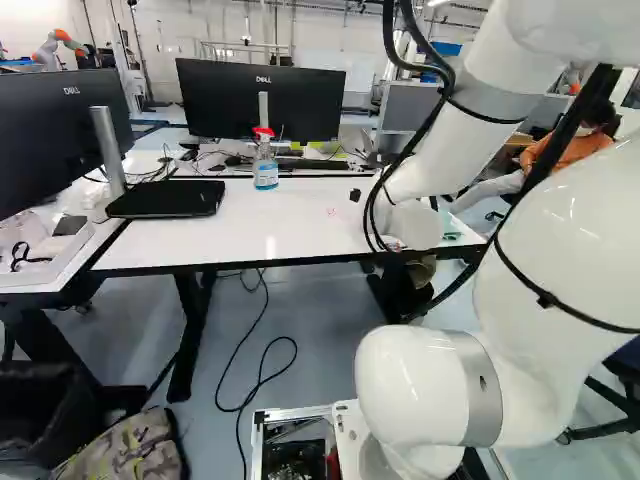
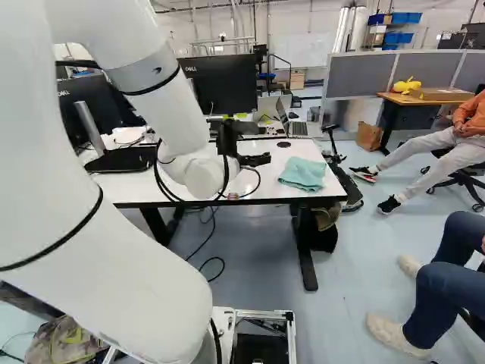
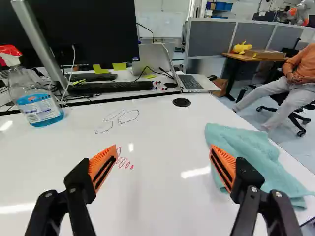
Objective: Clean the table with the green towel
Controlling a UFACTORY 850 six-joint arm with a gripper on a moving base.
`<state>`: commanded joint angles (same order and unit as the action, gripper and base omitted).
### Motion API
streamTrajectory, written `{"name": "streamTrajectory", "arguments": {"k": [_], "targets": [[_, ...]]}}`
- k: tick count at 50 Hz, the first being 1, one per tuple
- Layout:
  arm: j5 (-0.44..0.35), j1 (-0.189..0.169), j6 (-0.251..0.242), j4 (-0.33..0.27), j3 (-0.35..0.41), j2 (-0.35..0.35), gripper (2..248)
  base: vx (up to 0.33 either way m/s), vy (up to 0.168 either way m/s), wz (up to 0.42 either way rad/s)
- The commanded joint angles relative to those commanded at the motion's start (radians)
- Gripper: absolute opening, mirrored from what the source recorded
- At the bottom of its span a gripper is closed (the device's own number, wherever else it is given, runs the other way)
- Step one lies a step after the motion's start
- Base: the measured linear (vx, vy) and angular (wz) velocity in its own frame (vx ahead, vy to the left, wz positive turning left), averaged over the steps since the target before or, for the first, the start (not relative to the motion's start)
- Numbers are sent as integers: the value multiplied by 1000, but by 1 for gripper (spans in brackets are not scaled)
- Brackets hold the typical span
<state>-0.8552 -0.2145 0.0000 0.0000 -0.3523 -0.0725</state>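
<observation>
In the right base view my gripper hangs above the white table, left of the crumpled green towel. The wrist view shows the gripper with its fingers wide apart and nothing gripped. One finger overlaps the near edge of the towel there; whether they touch, I cannot tell. Red scribbles lie on the tabletop beside the other finger, with thin dark outlines farther ahead.
A spray bottle with blue liquid stands on the table, near a closed black laptop. Behind are a monitor, a keyboard and an open laptop. Another robot stands far back.
</observation>
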Motion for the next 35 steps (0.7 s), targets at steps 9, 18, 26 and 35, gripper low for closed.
{"name": "streamTrajectory", "arguments": {"k": [9, 18, 26, 35], "targets": [[11, -26, 0, 0, -35, 36, 247, 0, 0, 0], [24, -54, 0, 0, -65, 65, 247, 0, 0, 0], [44, -78, 0, 0, -88, 89, 247, 0, 0, 0], [71, -105, 0, 0, -116, 115, 247, 0, 0, 0]]}}
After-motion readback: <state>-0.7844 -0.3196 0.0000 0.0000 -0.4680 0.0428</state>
